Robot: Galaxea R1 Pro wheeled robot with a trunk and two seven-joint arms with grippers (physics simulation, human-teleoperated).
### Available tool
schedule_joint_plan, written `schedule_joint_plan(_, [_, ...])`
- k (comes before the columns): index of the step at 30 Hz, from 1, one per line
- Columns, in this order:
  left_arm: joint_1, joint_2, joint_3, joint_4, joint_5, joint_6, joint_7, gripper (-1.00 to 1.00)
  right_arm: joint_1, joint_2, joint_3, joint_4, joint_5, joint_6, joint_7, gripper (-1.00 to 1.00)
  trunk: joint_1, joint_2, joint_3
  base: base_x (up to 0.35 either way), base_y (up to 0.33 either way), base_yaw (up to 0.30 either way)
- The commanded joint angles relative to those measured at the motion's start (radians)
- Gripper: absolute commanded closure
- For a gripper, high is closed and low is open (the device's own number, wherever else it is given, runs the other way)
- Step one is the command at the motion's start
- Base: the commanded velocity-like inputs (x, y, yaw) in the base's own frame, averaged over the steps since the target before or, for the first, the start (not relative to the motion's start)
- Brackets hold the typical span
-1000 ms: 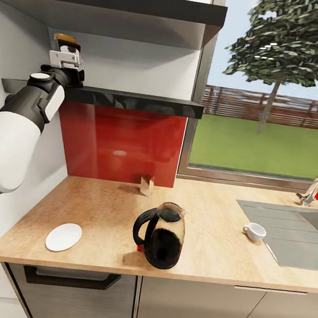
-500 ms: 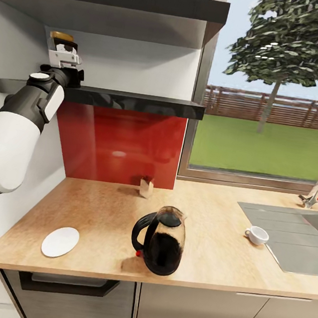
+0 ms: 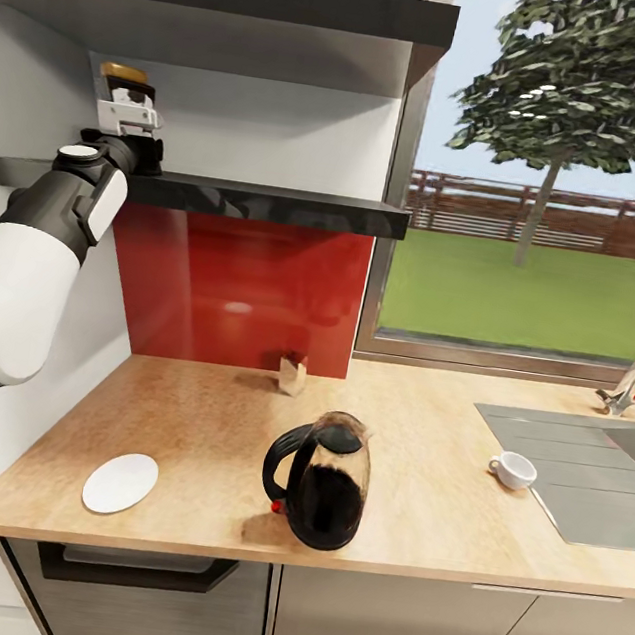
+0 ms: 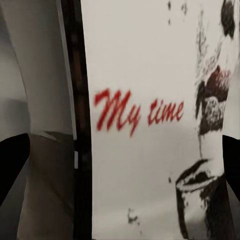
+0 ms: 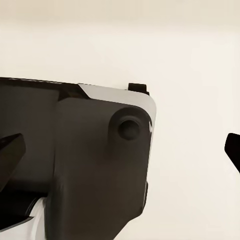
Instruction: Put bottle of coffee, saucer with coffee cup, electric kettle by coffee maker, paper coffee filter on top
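On the kitchen shelf [image 3: 263, 203], the bottle of coffee [image 3: 126, 86] sits between the left hand's [image 3: 130, 115] fingers (grip unconfirmed), gold cap above, white label reading "My time".

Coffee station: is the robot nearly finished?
Not nearly. The left tool is up at the bottle of coffee, which is on the kitchen shelf. The electric kettle, saucer and coffee cup sit apart on the countertop, cup off saucer.
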Motion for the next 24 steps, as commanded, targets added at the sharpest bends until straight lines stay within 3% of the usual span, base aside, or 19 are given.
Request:
schedule_joint_plan(1, [-0.001,0.000,0.003,-0.001,-0.008,0.006,0.000,1.00,-0.001,0.000,0.008,-0.001,-0.001,0.001,0.002,-1.00,0.001,-0.002,-0.002,0.000,0.000,0.000])
schedule_joint_plan(24, [-0.001,-0.005,0.002,-0.003,-0.008,0.010,-0.001,1.00,-0.001,0.000,0.008,-0.001,-0.002,0.002,0.002,-1.00,0.001,-0.002,-0.002,0.000,0.000,0.000])
